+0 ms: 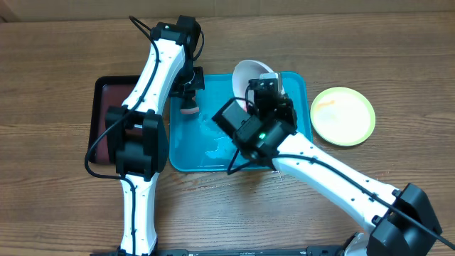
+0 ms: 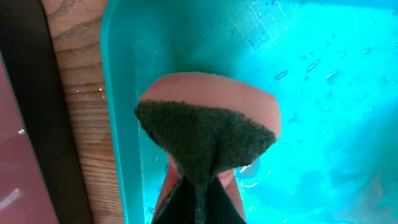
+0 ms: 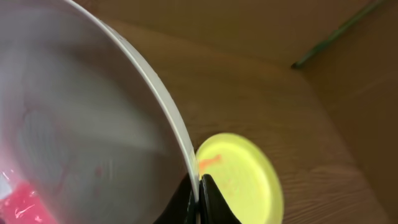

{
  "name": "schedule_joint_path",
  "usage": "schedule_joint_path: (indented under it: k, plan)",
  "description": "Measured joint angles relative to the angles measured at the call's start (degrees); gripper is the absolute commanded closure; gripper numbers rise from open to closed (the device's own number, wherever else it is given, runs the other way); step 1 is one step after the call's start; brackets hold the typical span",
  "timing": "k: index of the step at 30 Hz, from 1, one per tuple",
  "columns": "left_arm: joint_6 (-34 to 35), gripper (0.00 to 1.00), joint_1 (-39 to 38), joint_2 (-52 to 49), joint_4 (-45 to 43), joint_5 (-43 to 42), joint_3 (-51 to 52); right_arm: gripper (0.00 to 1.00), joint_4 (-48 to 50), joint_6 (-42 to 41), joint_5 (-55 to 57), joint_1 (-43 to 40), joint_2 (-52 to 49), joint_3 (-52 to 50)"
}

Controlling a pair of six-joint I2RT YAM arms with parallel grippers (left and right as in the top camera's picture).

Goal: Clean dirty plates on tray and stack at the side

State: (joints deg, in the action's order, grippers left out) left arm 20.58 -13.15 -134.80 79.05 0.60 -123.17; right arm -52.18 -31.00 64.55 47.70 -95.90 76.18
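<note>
Clamped in right gripper by thin rim: white bowl, tilted over far side of tray. Likely light, stiff, wet-slick; seat rim deep between fingers. Pinched in left gripper: sponge. Right of tray: yellow plate, smeared.

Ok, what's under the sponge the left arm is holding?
The sponge is over the turquoise tray, close to one rim; wet tray floor with droplets shows around it. Whatever lies directly beneath the sponge is covered.
</note>
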Motion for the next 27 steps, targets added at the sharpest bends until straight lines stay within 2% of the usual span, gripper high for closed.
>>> schedule_joint_path:
  k: [11, 17, 20, 24, 27]
  plan:
    - [0.0, 0.96, 0.0, 0.0, -0.28, 0.0, 0.0, 0.96, -1.33, 0.2, 17.27, 2.05, 0.0, 0.0]
    - [0.0, 0.96, 0.0, 0.0, -0.48, -0.02, 0.0, 0.96, -1.38, 0.22, 19.39, 2.54, 0.0, 0.0]
    - [0.0, 0.96, 0.0, 0.0, -0.46, 0.0, 0.0, 0.96, -1.4, 0.17, 14.88, 2.54, 0.0, 0.0]
    - [0.0, 0.96, 0.0, 0.0, -0.39, 0.0, 0.0, 0.96, -1.79, 0.17, 0.7, 1.07, 0.0, 0.0]
    - [0.0, 0.96, 0.13, 0.0, 0.59, 0.0, -0.02, 0.96, -1.81, 0.15, -12.39, -2.97, 0.0, 0.0]
